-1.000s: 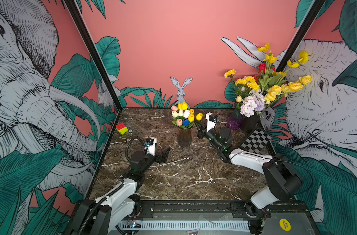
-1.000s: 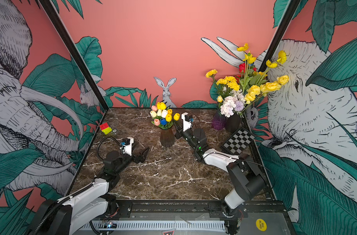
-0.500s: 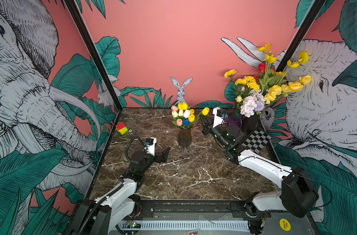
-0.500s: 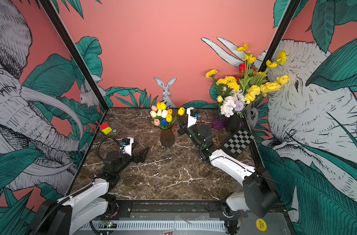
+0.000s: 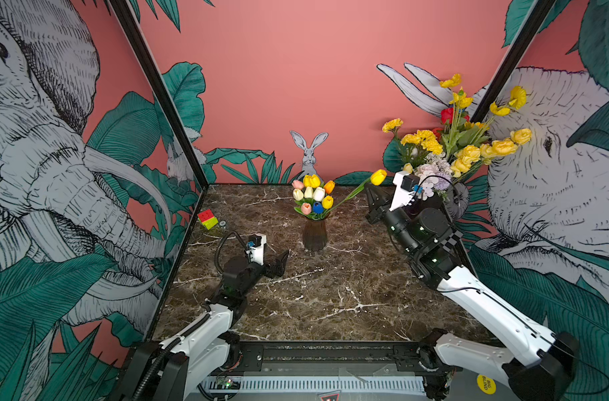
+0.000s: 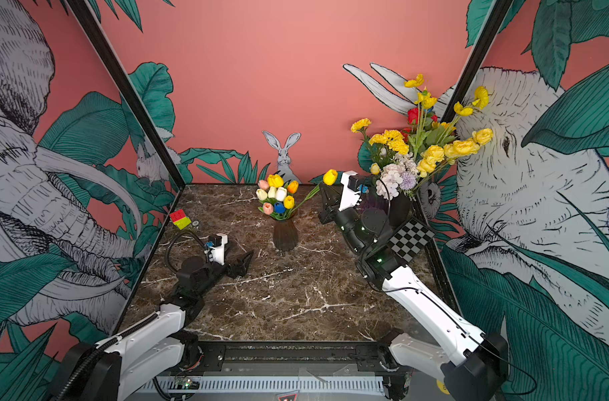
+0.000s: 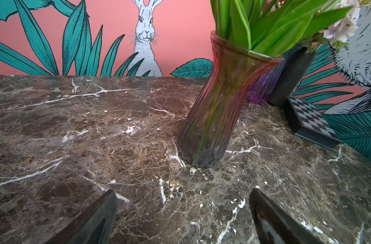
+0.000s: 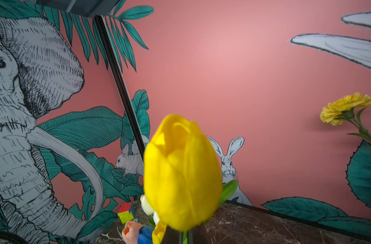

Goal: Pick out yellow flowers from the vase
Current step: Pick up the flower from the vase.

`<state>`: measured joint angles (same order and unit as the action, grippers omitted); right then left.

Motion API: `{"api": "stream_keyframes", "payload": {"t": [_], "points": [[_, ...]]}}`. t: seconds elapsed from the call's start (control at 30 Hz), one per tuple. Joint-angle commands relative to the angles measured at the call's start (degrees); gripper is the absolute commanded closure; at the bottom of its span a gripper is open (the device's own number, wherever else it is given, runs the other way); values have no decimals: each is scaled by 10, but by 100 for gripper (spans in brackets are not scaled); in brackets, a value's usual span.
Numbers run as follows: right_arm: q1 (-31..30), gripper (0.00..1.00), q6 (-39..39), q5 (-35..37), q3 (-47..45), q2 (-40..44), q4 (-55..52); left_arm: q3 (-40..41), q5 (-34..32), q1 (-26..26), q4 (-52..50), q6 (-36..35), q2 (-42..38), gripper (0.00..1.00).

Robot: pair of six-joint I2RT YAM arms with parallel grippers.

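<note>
While its jaws are clenched on the green stem just under the bloom, the right claw (image 5: pixel 369 191) holds a yellow artificial tulip (image 5: pixel 378 177) up and to the right of the dark ribbed glass vase (image 5: pixel 314 236). The stem slants back down toward the vase's mouth; I cannot tell whether its end is inside. More yellow tulips (image 5: pixel 311 181) sit in that vase among white, pink, orange and blue ones. The left claw (image 5: pixel 278 262) hovers over the brown marble worktop (image 5: pixel 330 302), released and spread wide, near the vase but apart from it. Frilly yellow blooms (image 5: pixel 424 139) crowd a taller bouquet (image 5: pixel 431 172) at the right rear corner.
</note>
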<state>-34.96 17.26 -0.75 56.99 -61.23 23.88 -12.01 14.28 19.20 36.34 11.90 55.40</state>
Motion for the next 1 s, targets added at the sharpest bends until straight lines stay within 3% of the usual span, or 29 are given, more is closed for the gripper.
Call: {"api": "stream_keyframes", "payload": {"t": [0.0,0.37,0.53,0.73,0.87,0.97], "points": [[0,100,-5,16,28,35,-49,-15,-5,2,-10,-8,-9,2],[0,100,-12,87,21,163,-272,-63,-26,14,-131,-10,-36,6],[0,100,19,103,-33,187,-352,-126,-107,143,-247,-70,-75,6],[-1,100,119,12,-111,176,-331,-157,-104,277,-261,-105,-91,6],[-22,100,150,-88,-149,141,-243,-198,-48,299,-270,-100,-41,6],[-57,100,159,-99,-168,115,-176,-214,-8,316,-260,-99,1,8]]}}
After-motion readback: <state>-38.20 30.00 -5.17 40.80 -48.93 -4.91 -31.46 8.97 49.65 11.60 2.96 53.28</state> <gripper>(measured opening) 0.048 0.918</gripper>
